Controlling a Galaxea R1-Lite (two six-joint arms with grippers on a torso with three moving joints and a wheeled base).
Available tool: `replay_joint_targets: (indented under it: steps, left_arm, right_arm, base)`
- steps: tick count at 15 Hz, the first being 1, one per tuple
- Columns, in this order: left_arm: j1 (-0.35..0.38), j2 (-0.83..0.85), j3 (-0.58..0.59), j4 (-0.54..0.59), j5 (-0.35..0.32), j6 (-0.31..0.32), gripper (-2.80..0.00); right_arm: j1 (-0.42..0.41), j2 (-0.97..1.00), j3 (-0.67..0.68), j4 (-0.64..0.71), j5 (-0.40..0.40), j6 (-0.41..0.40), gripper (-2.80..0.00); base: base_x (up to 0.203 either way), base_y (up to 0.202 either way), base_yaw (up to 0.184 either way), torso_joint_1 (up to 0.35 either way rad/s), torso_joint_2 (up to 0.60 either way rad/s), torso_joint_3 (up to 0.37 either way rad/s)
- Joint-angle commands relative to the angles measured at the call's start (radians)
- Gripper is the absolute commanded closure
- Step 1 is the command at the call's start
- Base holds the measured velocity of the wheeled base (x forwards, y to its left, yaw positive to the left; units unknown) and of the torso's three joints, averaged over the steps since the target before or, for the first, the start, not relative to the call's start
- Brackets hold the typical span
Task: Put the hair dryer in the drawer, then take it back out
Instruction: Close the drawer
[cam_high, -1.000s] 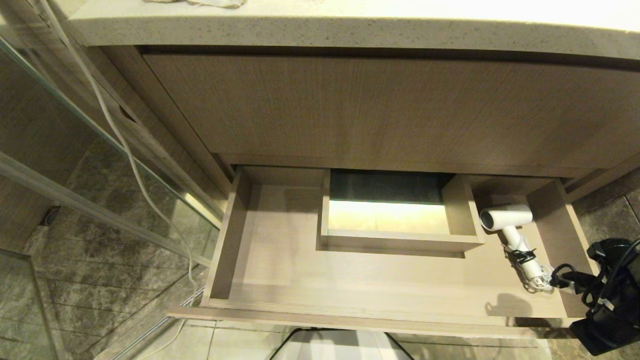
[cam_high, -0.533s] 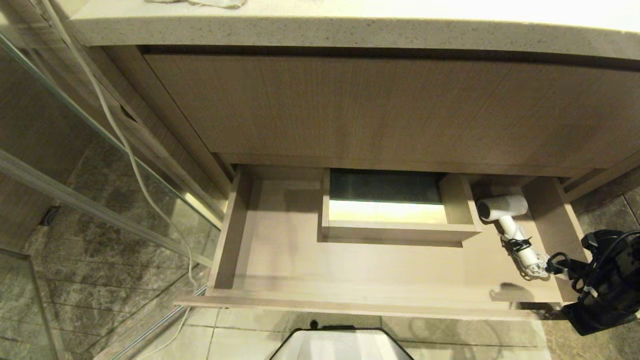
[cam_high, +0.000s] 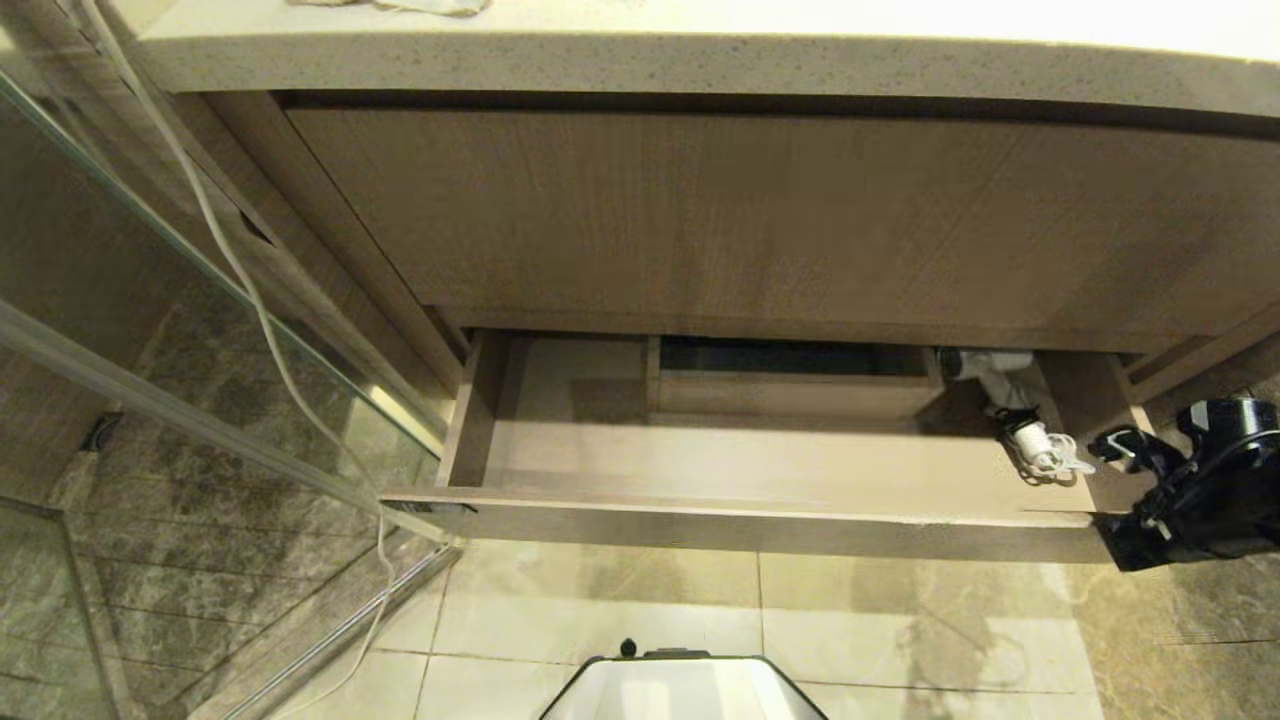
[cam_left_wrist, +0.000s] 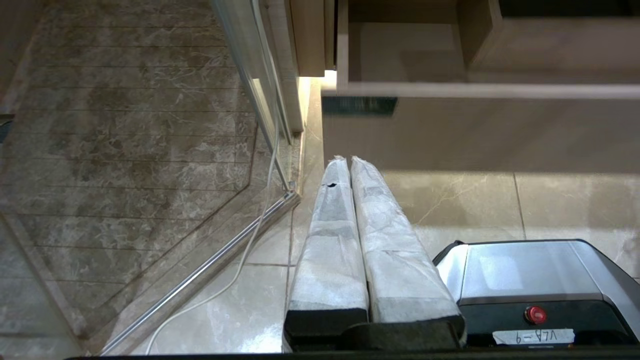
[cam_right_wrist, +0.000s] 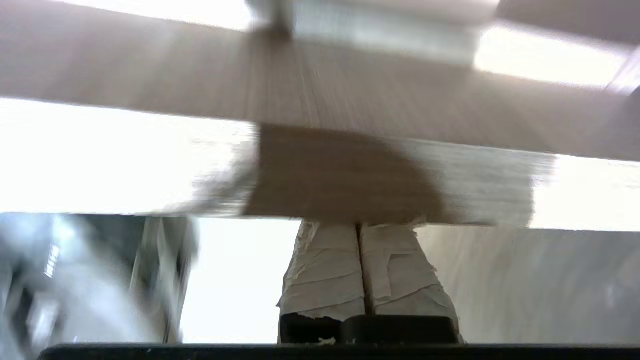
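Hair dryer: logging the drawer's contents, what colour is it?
White hair dryer, best in the head view.

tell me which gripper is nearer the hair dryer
Right. The right gripper sits at the drawer's right end beside the hair dryer; the left gripper hangs over the floor.

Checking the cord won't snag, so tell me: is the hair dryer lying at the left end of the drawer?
No, the hair dryer lies at the right end of the drawer, beside its right wall.

floor: marble tiles (cam_high: 600, 600) | counter: speckled stone (cam_high: 640, 65) | left: glass panel (cam_high: 150, 300)
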Motion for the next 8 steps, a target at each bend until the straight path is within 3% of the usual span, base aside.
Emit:
replay_joint_targets:
  steps: [1, 3, 8]
  left_arm:
    - [0.0, 0.0, 0.0, 0.0, 0.0, 0.0, 0.0]
    - [0.0, 0.0, 0.002, 0.0, 0.0, 0.0, 0.0]
    - [0.0, 0.0, 0.002, 0.0, 0.0, 0.0, 0.0]
  right_arm:
    - [0.023, -0.027, -0.013, -0.144, 0.045, 0.007, 0.0]
    - [0.045, -0.034, -0.012, -0.241, 0.068, 0.06, 0.0]
    - [0.053, -0.12, 0.01, -0.32, 0.083, 0.086, 0.0]
  base:
    - [0.0, 0.0, 0.0, 0.0, 0.0, 0.0]
    - [0.0, 0.0, 0.0, 0.0, 0.0, 0.0]
    - [0.0, 0.0, 0.0, 0.0, 0.0, 0.0]
